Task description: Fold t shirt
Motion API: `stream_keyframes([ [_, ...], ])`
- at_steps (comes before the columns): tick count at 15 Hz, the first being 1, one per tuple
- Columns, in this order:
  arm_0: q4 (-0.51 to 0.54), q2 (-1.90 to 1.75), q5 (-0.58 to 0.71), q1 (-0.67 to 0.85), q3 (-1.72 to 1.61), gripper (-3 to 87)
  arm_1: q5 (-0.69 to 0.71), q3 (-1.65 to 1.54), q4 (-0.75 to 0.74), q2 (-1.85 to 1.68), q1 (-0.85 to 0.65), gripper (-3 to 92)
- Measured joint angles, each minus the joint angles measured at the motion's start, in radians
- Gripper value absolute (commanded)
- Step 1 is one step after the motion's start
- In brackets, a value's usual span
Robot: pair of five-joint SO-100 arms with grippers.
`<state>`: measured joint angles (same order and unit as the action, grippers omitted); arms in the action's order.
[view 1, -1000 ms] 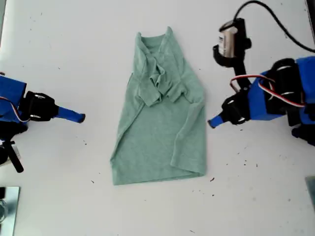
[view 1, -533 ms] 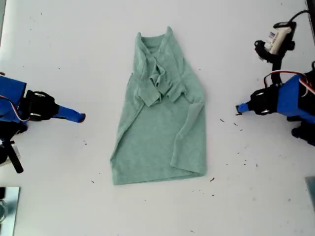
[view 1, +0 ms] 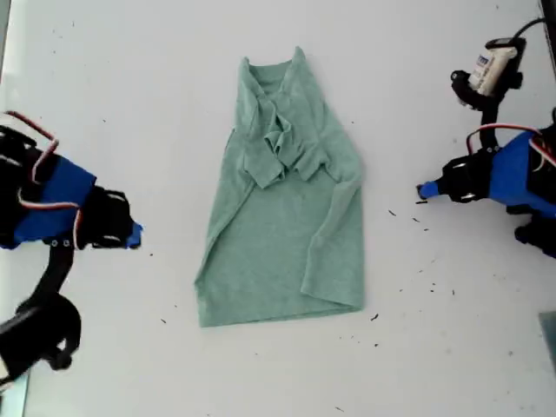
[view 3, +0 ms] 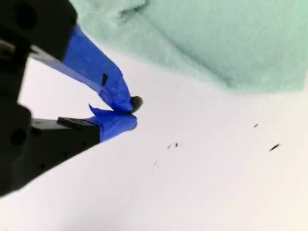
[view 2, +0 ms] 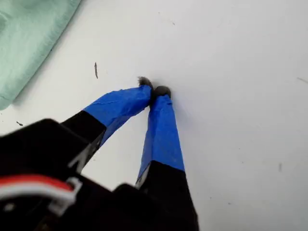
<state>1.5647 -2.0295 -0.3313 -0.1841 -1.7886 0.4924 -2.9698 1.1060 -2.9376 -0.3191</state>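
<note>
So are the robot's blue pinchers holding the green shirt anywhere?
No. My first gripper and my second gripper are both shut on nothing, apart from the t shirt.

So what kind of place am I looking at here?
Probably a robotics lab test bench rather than a home: a bare white table, two small blue-taped arms with exposed wires at either side of the exterior view, and one t shirt laid out between them.

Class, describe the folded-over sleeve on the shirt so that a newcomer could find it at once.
On the white table lies a pale sage-green knit t shirt, collar toward the exterior view's top. Just below the collar sits a crumpled sleeve flap, the only bunched, wrinkled patch on otherwise smooth cloth.
</note>
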Motion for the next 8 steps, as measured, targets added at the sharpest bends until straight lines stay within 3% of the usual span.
stream_keyframes([
  [2,0.012,0.043,0.0,-0.011,0.084,16.1,0.0,-0.006,0.006,-0.018,0.0,2.4],
  [8,-0.018,0.241,0.084,-0.014,0.19,19.5,0.002,-0.021,0.014,-0.058,-0.002,2.4],
])
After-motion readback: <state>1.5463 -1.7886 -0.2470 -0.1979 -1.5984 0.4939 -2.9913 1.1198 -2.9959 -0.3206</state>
